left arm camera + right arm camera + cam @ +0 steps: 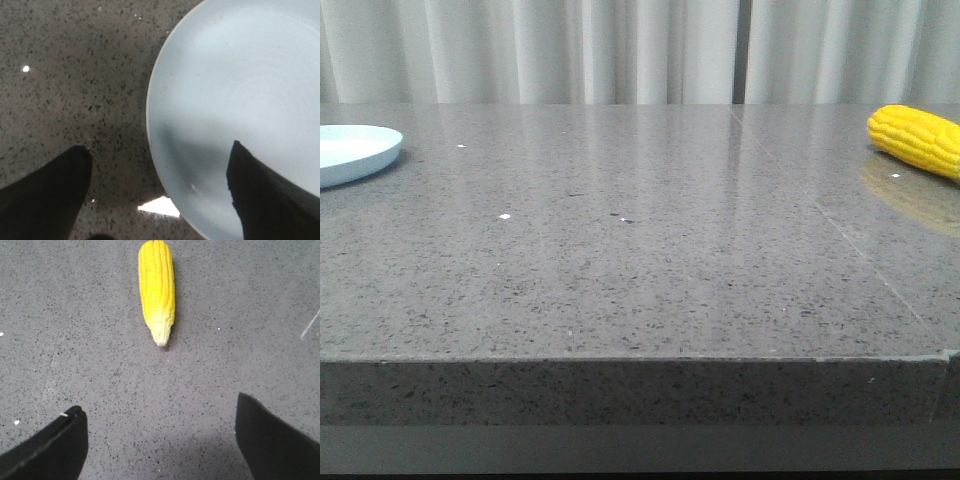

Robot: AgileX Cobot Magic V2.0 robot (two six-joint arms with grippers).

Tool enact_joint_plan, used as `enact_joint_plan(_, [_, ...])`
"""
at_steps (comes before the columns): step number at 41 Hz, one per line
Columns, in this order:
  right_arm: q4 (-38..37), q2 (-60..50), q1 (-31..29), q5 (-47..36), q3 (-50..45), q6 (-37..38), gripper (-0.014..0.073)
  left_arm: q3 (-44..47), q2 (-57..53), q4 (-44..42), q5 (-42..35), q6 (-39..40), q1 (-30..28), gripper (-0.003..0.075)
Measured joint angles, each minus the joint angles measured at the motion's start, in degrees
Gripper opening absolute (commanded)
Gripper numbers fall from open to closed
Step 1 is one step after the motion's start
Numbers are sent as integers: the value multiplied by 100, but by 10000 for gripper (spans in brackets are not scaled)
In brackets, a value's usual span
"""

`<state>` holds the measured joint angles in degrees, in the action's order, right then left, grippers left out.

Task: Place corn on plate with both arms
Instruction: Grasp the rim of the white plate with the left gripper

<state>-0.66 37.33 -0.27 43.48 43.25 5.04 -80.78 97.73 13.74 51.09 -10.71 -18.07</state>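
Where the front view looks over the grey speckled counter (640,260), the plate (355,150) sits far left and the corn (917,138) far right, well apart. Left fingers (50,195) spread wide, empty, straddling the plate's (240,90) rim. Right fingers (270,440) spread wide, empty, the corn (157,287) beyond them.

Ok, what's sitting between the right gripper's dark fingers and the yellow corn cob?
Nothing. In the right wrist view, only bare speckled grey tabletop separates the open right gripper from the yellow corn cob, whose pale tip points toward it.
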Motion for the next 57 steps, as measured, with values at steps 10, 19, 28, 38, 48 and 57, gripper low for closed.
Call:
enact_joint_plan(10, [-4,0,0,0,0,0,625,-307,549,114,-199,0,0,545])
enact_joint_plan(19, [-4,0,0,0,0,0,625,-410,777,159,-247,-74,72,545])
enact_joint_plan(28, [-4,0,0,0,0,0,625,-410,817,183,-247,-150,127,545])
enact_joint_plan(38, [-4,0,0,0,0,0,625,-415,842,183,-256,-148,127,386])
enact_joint_plan(48, [-4,0,0,0,0,0,625,-415,847,183,-223,-148,127,238])
enact_joint_plan(57, [-14,0,0,0,0,0,625,-415,847,183,-207,-148,127,112])
